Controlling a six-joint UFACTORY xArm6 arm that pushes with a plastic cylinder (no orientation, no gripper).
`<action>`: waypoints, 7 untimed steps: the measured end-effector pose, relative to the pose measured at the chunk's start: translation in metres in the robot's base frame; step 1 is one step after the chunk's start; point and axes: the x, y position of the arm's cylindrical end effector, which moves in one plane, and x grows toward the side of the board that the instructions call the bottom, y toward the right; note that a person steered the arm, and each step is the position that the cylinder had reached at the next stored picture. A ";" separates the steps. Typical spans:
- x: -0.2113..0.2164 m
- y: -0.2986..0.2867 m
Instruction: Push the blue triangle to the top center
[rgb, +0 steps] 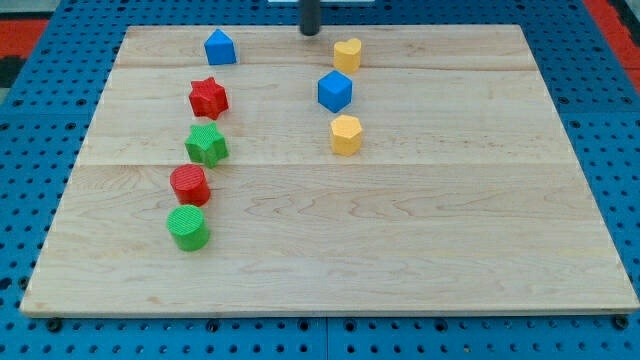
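Note:
The blue triangle (220, 47) sits near the board's top edge, left of centre. My tip (310, 33) is at the top centre of the board, apart from the blue triangle and to its right, about a quarter of the board's width away. A yellow heart-like block (347, 54) stands just right of my tip, not touching it. A blue cube (335, 91) lies below that block.
A yellow hexagon (345, 135) sits under the blue cube. Down the left side run a red star (208, 97), a green star (206, 145), a red cylinder (189, 185) and a green cylinder (187, 227). The wooden board (450, 220) lies on blue pegboard.

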 end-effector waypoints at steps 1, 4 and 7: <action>0.046 -0.018; 0.046 -0.152; 0.019 -0.149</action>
